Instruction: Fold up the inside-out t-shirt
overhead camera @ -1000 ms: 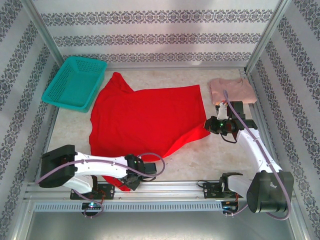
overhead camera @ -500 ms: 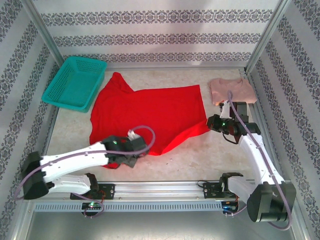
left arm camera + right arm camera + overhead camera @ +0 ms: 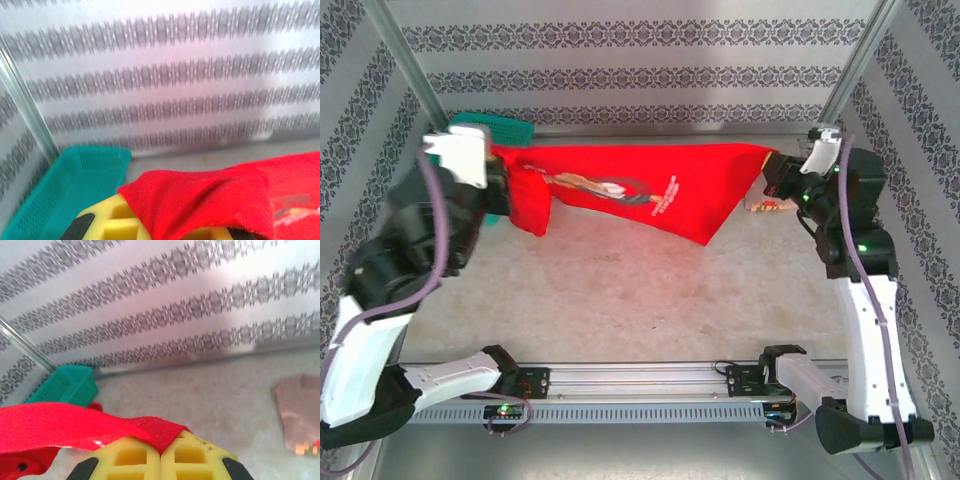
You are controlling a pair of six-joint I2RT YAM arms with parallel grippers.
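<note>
Pinching inside-out t-shirt (image 3: 640, 185): my left claw (image 3: 505, 192) at 9 o'clock, right claw (image 3: 161, 452) at 3; long axis runs between.

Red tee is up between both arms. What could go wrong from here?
1. The right end effector pinches only a thin edge of the red t-shirt at its very tip; tension may pull it free.
2. The left end effector holds a bunched end right by the teal basket; lowering could snag or shove it.
3. The pink shirt lies near the right end; a drooping corner might drag it.
</note>
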